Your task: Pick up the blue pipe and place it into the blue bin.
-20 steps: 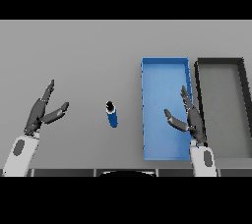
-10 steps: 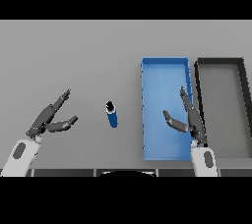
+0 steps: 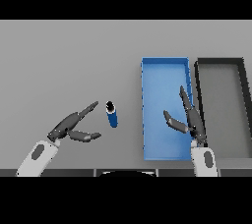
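Observation:
A short blue pipe (image 3: pixel 112 114) with a dark open end lies on the grey table, left of the blue bin (image 3: pixel 165 67). My left hand (image 3: pixel 69 125) reaches in from the lower left, open, its fingertips a short way left of the pipe and not touching it. My right hand (image 3: pixel 191 120) hovers open over the bin's right side near the front, fingers straight and thumb spread.
A dark grey bin (image 3: pixel 220 64) stands directly right of the blue one, their walls almost touching. Bare grey table (image 3: pixel 69 61) spreads to the left and behind the pipe.
My left hand has moved right toward the pipe and lowered, fingers now pointing at it. The right hand has barely shifted over the blue bin. The pipe has not moved.

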Controlling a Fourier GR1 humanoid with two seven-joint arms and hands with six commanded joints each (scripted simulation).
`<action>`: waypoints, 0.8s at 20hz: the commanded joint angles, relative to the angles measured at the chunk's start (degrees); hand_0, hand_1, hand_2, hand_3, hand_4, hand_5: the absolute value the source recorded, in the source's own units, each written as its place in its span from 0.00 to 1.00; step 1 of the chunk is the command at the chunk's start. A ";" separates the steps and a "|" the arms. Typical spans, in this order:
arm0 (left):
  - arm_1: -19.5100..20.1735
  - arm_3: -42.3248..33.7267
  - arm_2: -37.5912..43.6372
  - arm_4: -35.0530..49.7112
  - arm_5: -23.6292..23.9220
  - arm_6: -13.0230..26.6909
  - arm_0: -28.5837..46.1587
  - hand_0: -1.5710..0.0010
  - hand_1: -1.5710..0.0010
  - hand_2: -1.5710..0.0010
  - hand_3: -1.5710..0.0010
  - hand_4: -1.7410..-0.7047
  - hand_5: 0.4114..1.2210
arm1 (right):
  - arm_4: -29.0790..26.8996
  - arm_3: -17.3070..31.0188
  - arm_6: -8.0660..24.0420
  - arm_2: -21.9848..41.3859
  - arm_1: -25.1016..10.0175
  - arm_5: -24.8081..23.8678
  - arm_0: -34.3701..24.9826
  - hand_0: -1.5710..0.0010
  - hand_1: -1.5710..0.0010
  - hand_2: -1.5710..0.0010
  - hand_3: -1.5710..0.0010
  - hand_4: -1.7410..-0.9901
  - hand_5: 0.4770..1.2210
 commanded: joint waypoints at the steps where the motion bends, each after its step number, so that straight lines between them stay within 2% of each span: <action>1: -1.42 0.63 -0.92 -0.32 -0.23 -0.19 -0.53 1.00 1.00 1.00 1.00 0.61 0.04 | 0.11 -0.04 0.64 0.15 0.21 -0.10 -0.01 1.00 1.00 1.00 1.00 0.64 0.19; 2: -2.51 1.73 -1.62 -0.92 -0.44 -0.44 -0.94 1.00 1.00 1.00 1.00 0.60 0.04 | 0.59 0.49 0.89 0.62 1.08 -0.58 -0.39 1.00 1.00 1.00 1.00 0.63 0.19; 6: -6.38 3.95 -3.43 -2.54 0.08 -0.42 -2.90 1.00 1.00 1.00 1.00 0.60 0.04 | 0.15 -0.68 -0.03 0.22 0.56 -0.32 1.17 1.00 1.00 1.00 1.00 0.62 0.19; 7: -7.50 5.68 -3.85 -3.05 0.01 0.42 -3.84 1.00 1.00 1.00 1.00 0.61 0.04 | 0.42 -0.51 -0.15 0.13 0.46 -0.52 0.97 1.00 1.00 1.00 1.00 0.62 0.18; 8: -8.26 6.67 -3.92 -2.83 -0.35 0.28 -4.26 1.00 1.00 1.00 1.00 0.60 0.05 | 0.33 -0.66 1.03 -0.02 0.40 -0.66 0.70 1.00 1.00 1.00 1.00 0.62 0.18; 10: -11.00 9.75 -4.19 -2.48 -0.84 0.44 -6.05 1.00 1.00 1.00 1.00 0.60 0.04 | 0.12 -1.06 0.20 0.44 0.59 -0.01 1.72 1.00 1.00 1.00 1.00 0.62 0.17; 12: -13.16 12.33 -5.05 -5.17 0.75 -0.41 -7.68 1.00 1.00 1.00 1.00 0.62 0.04 | 0.32 -0.91 1.26 0.14 0.54 -0.49 1.12 1.00 1.00 1.00 1.00 0.63 0.16; 13: -13.95 13.86 -5.52 -6.43 0.91 -2.41 -8.32 1.00 1.00 1.00 1.00 0.64 0.04 | 0.12 -0.97 0.75 -0.03 0.26 -0.25 1.39 1.00 1.00 1.00 1.00 0.63 0.16; 16: -16.27 16.20 -5.16 -5.03 -0.07 -4.14 -9.60 1.00 1.00 1.00 1.00 0.63 0.08 | 0.33 -0.70 1.04 0.19 0.82 -0.58 1.16 1.00 1.00 1.00 1.00 0.64 0.16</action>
